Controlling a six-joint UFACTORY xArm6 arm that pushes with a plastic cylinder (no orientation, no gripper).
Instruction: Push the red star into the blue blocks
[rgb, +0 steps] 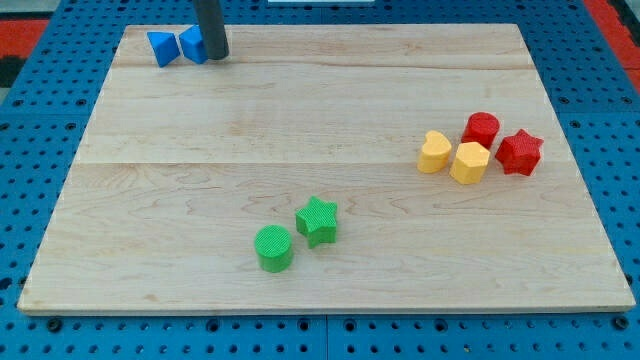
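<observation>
In the camera view, a pale wooden board lies on a blue perforated table, and the robot's dark rod comes down at the view's top left, its tip resting on the board just beside, possibly touching, the right-hand one of two blue plastic blocks. These are a blue triangular block and a second blue block of unclear shape, partly hidden by the rod. The rod has no jaws to open or close and holds nothing. The red star-shaped block sits far off at the view's right, well apart from the tip and the blue pair, beside a red rounded block, a yellow heart-like block and a yellow hexagonal block. A green cylinder and a green star stand near the view's bottom centre. Judging by this layout, the push has not begun: the tip must first cross the board, get to the star's right side, and then drive it leftward and upward, past its neighbours, to the blue blocks.
</observation>
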